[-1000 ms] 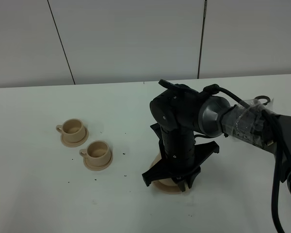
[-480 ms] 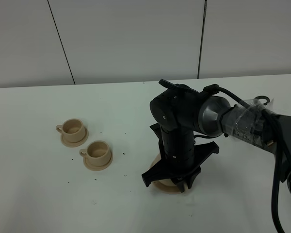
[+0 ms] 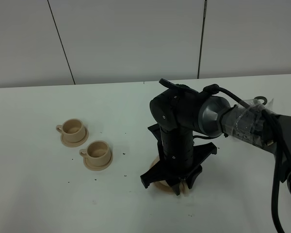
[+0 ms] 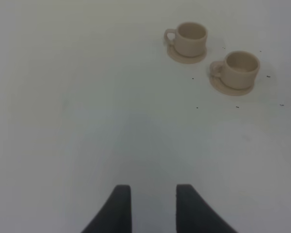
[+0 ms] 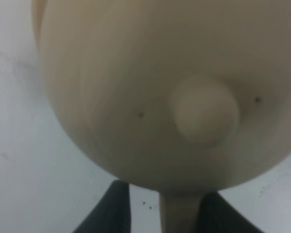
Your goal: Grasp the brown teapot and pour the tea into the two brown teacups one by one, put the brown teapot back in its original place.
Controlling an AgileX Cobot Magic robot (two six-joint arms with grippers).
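Note:
The brown teapot (image 5: 136, 87) fills the right wrist view, its lid knob (image 5: 203, 109) facing the camera. Its loop handle (image 5: 179, 216) runs down between the fingers of my right gripper (image 5: 165, 206), which is open, with white table showing between one finger and the handle. In the high view my right gripper (image 3: 177, 187) and wrist hide the teapot; only a tan edge of the original place (image 3: 158, 185) shows beneath. The two brown teacups (image 3: 73, 127) (image 3: 98, 151) stand on their saucers to the left. My left gripper (image 4: 150, 204) is open and empty, low over bare table, with the teacups (image 4: 191, 39) (image 4: 240, 68) far ahead.
The white table (image 3: 39, 194) carries scattered dark specks (image 3: 94, 179) around the cups. The right arm's grey forearm and black cable (image 3: 252, 124) stretch in from the right edge. A panelled wall (image 3: 136, 39) stands behind the table.
The right wrist has shifted slightly over the teapot, and a little less of the tan saucer shows under it. The cups have not moved.

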